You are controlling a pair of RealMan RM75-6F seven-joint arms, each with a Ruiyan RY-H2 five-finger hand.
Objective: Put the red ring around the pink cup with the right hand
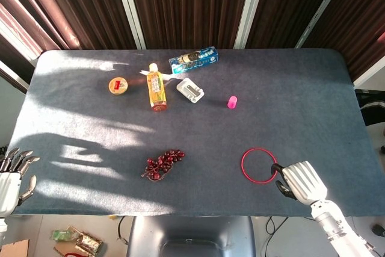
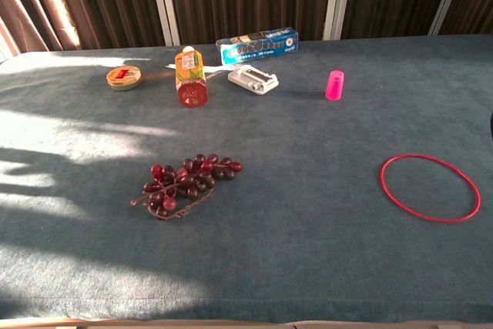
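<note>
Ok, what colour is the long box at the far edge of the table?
Blue, with white lettering; the box shows best in the chest view.

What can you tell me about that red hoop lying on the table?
The red ring is a thin, plain hoop, plastic or rubber by its look, lying flat and whole on the dark blue cloth-covered table, near the front edge. Nothing lies inside it. The right robot hand hovers well above the table; they do not touch. The pink cup stands well apart.
</note>
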